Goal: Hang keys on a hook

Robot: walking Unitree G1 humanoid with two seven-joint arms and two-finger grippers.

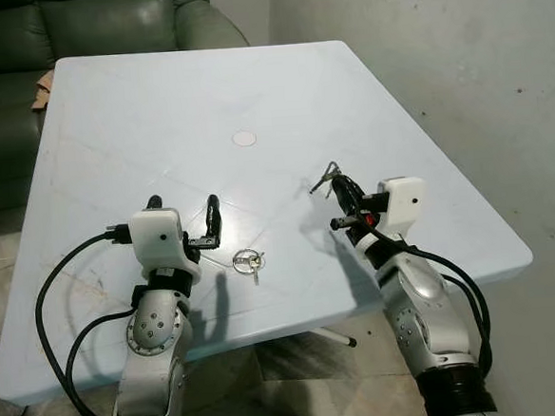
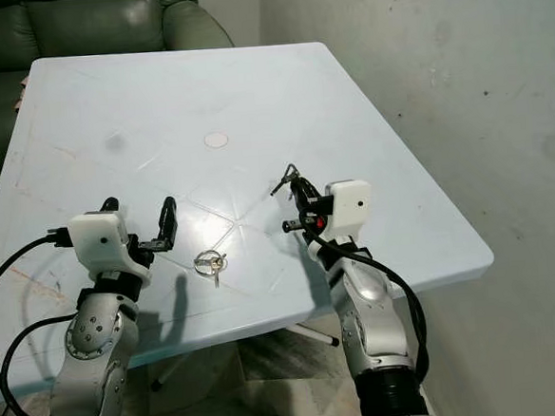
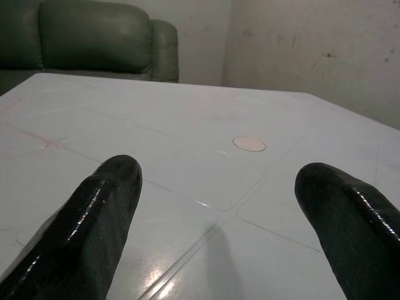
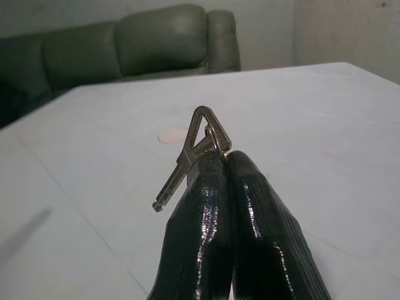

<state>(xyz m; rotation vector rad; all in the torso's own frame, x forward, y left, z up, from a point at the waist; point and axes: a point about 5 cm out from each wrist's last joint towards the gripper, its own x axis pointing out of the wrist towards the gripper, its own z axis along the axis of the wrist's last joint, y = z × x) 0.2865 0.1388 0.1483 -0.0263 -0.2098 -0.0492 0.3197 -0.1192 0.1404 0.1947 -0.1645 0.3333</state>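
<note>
The right gripper hovered over the right half of the pale blue table, its two black fingers pressed together on a key. The key was dull silver metal with a triangular open head and a thin wire ring through that head; its short blade pointed out and down to one side of the fingertips, clear of the table surface. From the head camera it showed as a small grey glint at the tip of the right gripper.

A second piece, a round key ring with a small key hanging off it, lay flat on the table between the two arms, just beside the left gripper and not touching it. The left gripper sat low over the near left part of the table with its fingers spread wide apart, nothing between them.

A small round cap marked the table's centre, and a dark green sofa stood behind the far edge
</note>
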